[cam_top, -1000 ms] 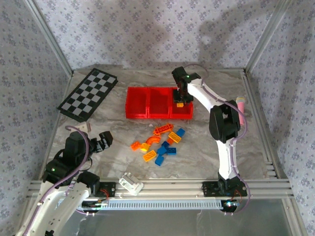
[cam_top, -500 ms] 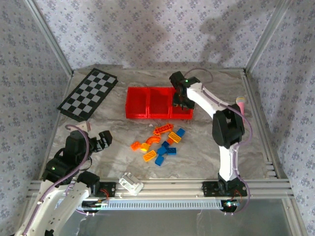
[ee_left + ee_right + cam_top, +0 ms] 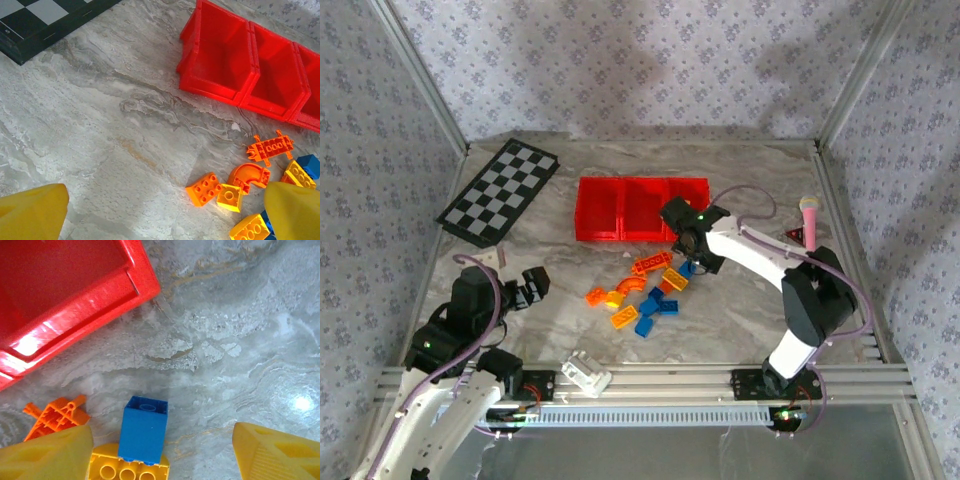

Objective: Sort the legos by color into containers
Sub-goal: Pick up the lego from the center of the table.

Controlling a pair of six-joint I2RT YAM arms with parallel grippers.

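The legos (image 3: 645, 290) lie in a loose pile of orange, yellow and blue at mid table. Behind them stand the red containers (image 3: 620, 210), three joined bins. My right gripper (image 3: 692, 252) hangs open over the pile's far right end, just in front of the right bin. In the right wrist view a blue brick (image 3: 144, 430) lies between its fingers, close to the left fingertip (image 3: 47, 455) and untouched, against a yellow brick (image 3: 127, 467). My left gripper (image 3: 528, 288) stands open and empty left of the pile. Its view shows an orange brick (image 3: 204, 189) and a curved orange piece (image 3: 249, 176).
A black-and-white checkerboard (image 3: 500, 190) lies at the back left. A white block (image 3: 586, 373) sits near the front rail. A pink-topped object (image 3: 810, 215) stands by the right rail. Metal frame rails border the table.
My right gripper has come back from over the right bin to the pile and opened; the orange brick it carried is gone from it. The left arm has not moved.
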